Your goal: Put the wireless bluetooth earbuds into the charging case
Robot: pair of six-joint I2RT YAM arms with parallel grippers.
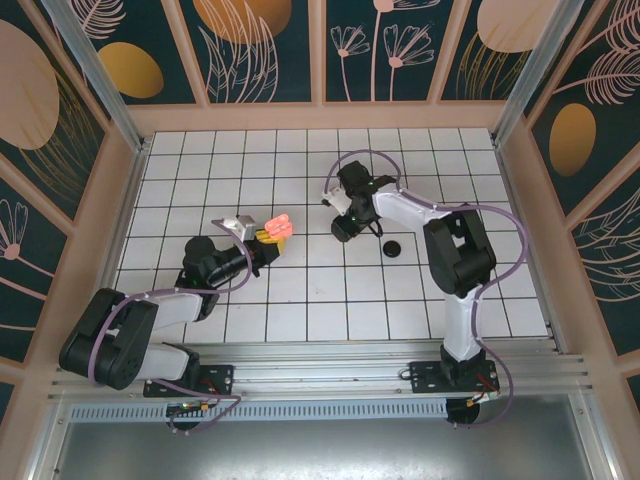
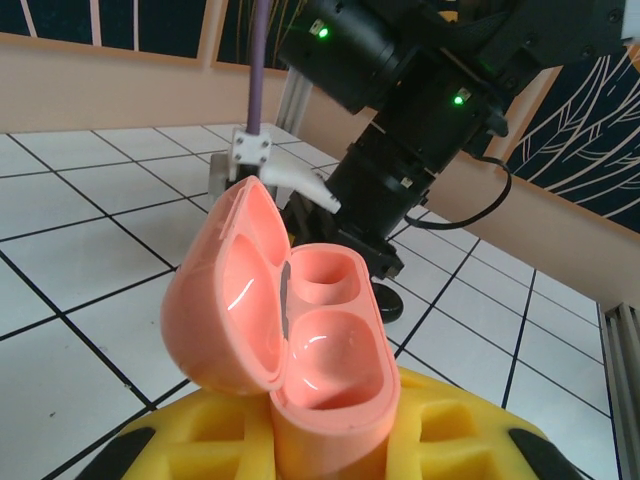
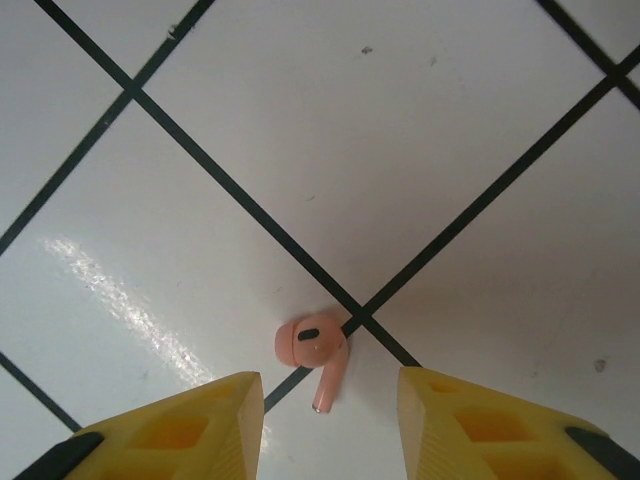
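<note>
Holding the charging case [image 2: 325, 370] between its yellow fingers [image 2: 450, 440], our left gripper [image 1: 266, 237] is clamped tight on the lower half of the case, which stands lifted clear of the table [image 1: 300, 300]. From the top camera we see the case at the gripper's tip, above the white tiles just left of the table's middle. Its lid [image 2: 225, 300] is swung wide to the left on its hinge, and the two smooth rounded wells of the base face the left wrist camera.

Our right gripper [image 3: 328, 380] points straight down at the tiles, near the middle of the table and to the right of the case. Its jaws stand partly apart and grip nothing. Below them, one pink earbud [image 3: 316, 350] lies on the tile, right at a crossing of two black grid lines, with its stem pointing toward the camera. It sits between the two yellow fingers [image 3: 190, 430] and touches neither, as far as we can tell.

A small black disc [image 1: 392, 248] lies on the tiles just to the right of the right gripper.
</note>
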